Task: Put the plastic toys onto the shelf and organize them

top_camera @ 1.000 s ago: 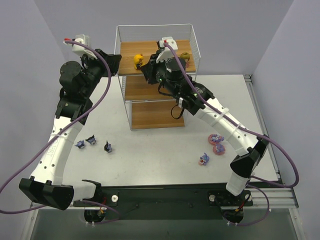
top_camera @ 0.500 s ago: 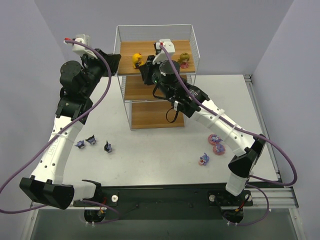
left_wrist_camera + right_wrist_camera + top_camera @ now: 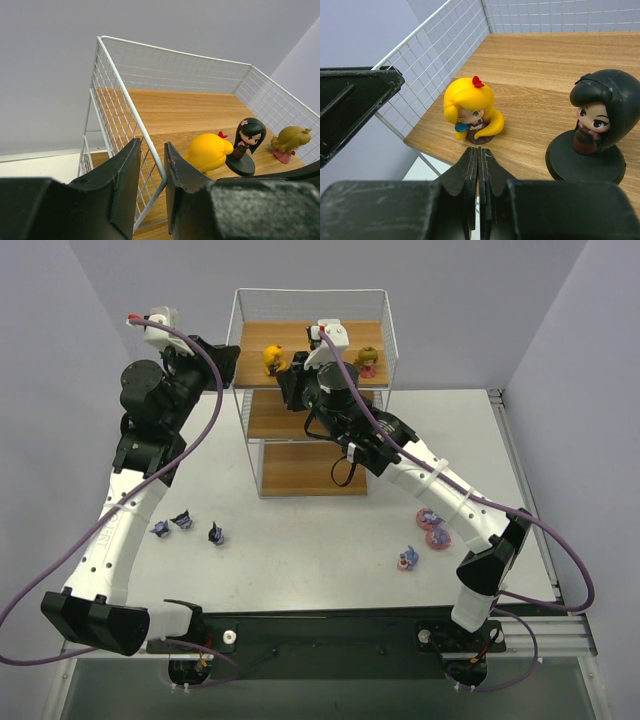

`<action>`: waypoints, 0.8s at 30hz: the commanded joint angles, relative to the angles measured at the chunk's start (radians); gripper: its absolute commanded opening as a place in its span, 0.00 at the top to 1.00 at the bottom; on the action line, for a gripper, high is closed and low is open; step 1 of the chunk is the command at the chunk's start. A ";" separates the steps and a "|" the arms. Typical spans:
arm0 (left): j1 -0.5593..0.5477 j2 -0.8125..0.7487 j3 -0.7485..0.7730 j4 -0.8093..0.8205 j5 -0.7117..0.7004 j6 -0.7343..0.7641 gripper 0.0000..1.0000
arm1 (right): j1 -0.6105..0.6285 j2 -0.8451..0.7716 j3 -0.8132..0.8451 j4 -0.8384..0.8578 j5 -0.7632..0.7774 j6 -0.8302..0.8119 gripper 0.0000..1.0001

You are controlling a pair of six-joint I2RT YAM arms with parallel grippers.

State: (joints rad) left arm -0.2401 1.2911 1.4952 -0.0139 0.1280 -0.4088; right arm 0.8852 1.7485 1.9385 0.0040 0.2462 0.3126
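Three dolls are sharing the top board of the shelf point(image 3: 290, 338). From above, only the yellow doll point(image 3: 272, 358) and the olive-pink doll point(image 3: 367, 361) are showing, well apart, with the right arm point(image 3: 420, 465) reaching in between them. Three dark blue-purple toys point(image 3: 182, 521) are lying on the table point(image 3: 300, 540) at the left, and three purple-pink bunnies point(image 3: 433, 528) are lying at the right.

From the left wrist, the left gripper point(image 3: 152, 150) is straddling the shelf's top corner wire, its jaws partly spread and the wire touching the right jaw. Beyond, the yellow doll is turning its back. The black doll point(image 3: 247, 140) is standing upright on its round base just beside it.

From the right wrist, the right gripper point(image 3: 478, 152) is hovering at the board's front edge, fingers pressed together and pinching nothing. The yellow doll and black doll are both standing upright, facing the camera, apart from each other.
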 commanded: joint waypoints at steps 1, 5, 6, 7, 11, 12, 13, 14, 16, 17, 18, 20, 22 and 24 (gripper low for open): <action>0.009 0.004 0.014 0.060 0.038 -0.030 0.91 | 0.012 0.020 0.023 -0.036 -0.010 0.003 1.00; 0.009 -0.007 -0.006 0.084 0.050 -0.044 0.91 | 0.017 0.034 0.042 -0.033 -0.012 -0.003 1.00; 0.010 -0.009 -0.013 0.091 0.053 -0.045 0.91 | 0.017 0.043 0.046 -0.033 -0.013 -0.004 1.00; 0.009 -0.012 -0.015 0.095 0.055 -0.047 0.91 | 0.018 0.048 0.053 -0.033 -0.016 -0.006 1.00; 0.009 -0.021 -0.032 0.107 0.061 -0.058 0.91 | 0.023 0.074 0.089 -0.033 -0.024 -0.026 1.00; 0.010 -0.022 -0.033 0.112 0.059 -0.056 0.91 | 0.021 0.086 0.096 -0.035 -0.024 -0.027 1.00; 0.009 -0.024 -0.035 0.112 0.062 -0.059 0.91 | 0.023 0.091 0.102 -0.036 -0.024 -0.032 1.00; 0.009 -0.024 -0.036 0.114 0.062 -0.059 0.91 | 0.023 0.095 0.111 -0.041 -0.024 -0.035 1.00; 0.009 -0.026 -0.036 0.117 0.062 -0.062 0.91 | 0.023 0.105 0.116 -0.045 -0.022 -0.035 1.00; 0.010 -0.026 -0.039 0.117 0.064 -0.062 0.91 | 0.023 0.106 0.119 -0.044 -0.024 -0.035 1.00; 0.009 -0.027 -0.039 0.120 0.064 -0.062 0.91 | 0.024 0.108 0.119 -0.042 -0.025 -0.035 1.00; 0.009 -0.029 -0.044 0.121 0.064 -0.064 0.91 | 0.027 0.114 0.119 -0.039 -0.024 -0.036 1.00; 0.009 -0.029 -0.044 0.123 0.064 -0.065 0.91 | 0.027 0.124 0.129 -0.041 -0.019 -0.038 1.00; 0.009 -0.029 -0.047 0.124 0.064 -0.065 0.91 | 0.028 0.135 0.135 -0.041 -0.013 -0.044 1.00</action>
State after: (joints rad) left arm -0.2329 1.2896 1.4544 0.0643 0.1341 -0.4335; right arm 0.9016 1.8446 2.0521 -0.0025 0.2283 0.2859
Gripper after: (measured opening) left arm 0.323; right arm 0.026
